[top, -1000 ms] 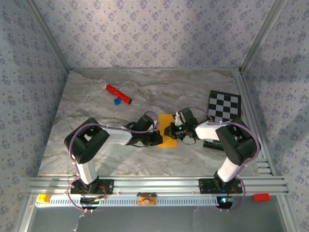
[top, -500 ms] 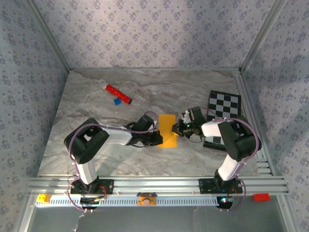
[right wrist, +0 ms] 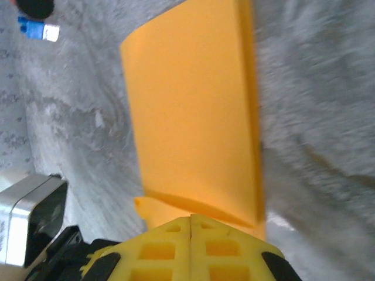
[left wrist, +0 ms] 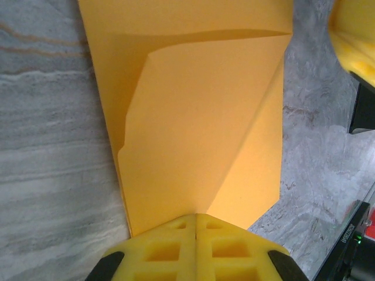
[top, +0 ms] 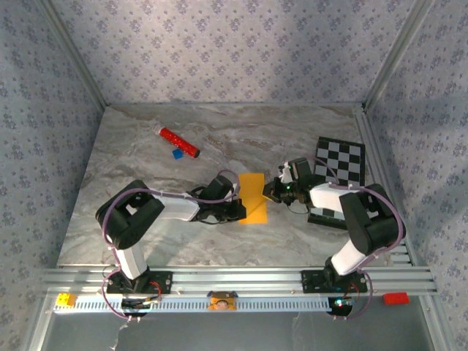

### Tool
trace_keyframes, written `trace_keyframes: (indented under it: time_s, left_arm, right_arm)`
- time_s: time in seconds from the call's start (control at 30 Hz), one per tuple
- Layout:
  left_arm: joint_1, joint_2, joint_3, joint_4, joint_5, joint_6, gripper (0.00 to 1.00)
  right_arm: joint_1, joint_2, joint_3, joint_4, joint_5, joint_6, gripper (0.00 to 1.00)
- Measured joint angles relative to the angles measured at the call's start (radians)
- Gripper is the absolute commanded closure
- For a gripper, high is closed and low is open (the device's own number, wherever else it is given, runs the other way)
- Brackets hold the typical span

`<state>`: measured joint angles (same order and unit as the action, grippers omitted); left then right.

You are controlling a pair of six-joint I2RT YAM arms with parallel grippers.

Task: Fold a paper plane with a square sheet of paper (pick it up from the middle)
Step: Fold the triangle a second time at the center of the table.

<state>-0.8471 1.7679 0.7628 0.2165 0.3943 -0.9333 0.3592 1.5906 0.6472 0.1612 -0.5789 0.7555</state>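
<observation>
1. Holding the left gripper (left wrist: pixel 196 225) with jaws pressed together, tips meeting the near edge of the square sheet of paper (left wrist: pixel 199 117), now a folded, creased orange shape stretching straight ahead.
2. Holding the right gripper (right wrist: pixel 191 225) clamped together as well, the same paper lying just ahead of its tips; touching or not, impossible to tell.
3. Facing each other across the paper on the marble table (top: pixel 146 175), with a red cylinder (top: pixel 179 142) lying well beyond the left gripper.

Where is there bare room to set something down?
Bare marble: the far strip between the red cylinder and the checkered board, and the near edge below the folded paper. Crowded at centre, where the left gripper and right gripper flank it.
</observation>
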Motion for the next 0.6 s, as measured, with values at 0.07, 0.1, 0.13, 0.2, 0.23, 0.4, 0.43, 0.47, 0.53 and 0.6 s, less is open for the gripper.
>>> trace_keyframes:
  time_s: [0.07,0.1,0.13,0.2,0.23,0.4,0.43,0.47,0.53,0.6]
  left_arm:
    - [0.0,0.0,0.0,0.0,-0.002,-0.003,1.0]
    - [0.0,0.0,0.0,0.0,-0.002,-0.003,1.0]
    - [0.0,0.0,0.0,0.0,-0.002,-0.003,1.0]
    - [0.0,0.0,0.0,0.0,-0.002,-0.003,1.0]
    - [-0.001,0.0,0.0,0.0,-0.002,-0.004,1.0]
    - [-0.007,-0.007,0.0,-0.007,-0.006,-0.003,0.99]
    - [-0.009,-0.009,0.0,-0.011,-0.01,-0.002,0.98]
    - [-0.01,-0.012,0.005,-0.024,-0.011,0.001,0.98]
    - [-0.013,-0.016,0.019,-0.061,-0.014,0.007,0.97]
    - [-0.013,-0.019,0.043,-0.095,-0.013,0.008,0.96]
  right_arm:
    - [0.016,-0.001,0.0,0.0,-0.003,-0.005,0.96]
    - [0.021,0.001,0.0,-0.001,-0.005,-0.005,0.96]
    - [0.027,0.005,0.001,0.0,-0.012,-0.006,0.97]
    - [0.036,0.022,0.007,-0.002,-0.016,-0.006,0.98]
    - [0.039,0.036,0.012,-0.006,-0.013,-0.006,0.99]
    - [0.013,0.1,0.011,-0.01,-0.018,-0.008,1.0]
    - [0.009,0.102,0.01,-0.003,-0.026,-0.008,1.0]
    - [0.006,0.104,0.006,0.003,-0.034,-0.008,1.0]
    - [0.002,0.106,0.005,0.008,-0.04,-0.009,1.0]
    - [0.0,0.106,0.005,0.008,-0.039,-0.009,1.0]
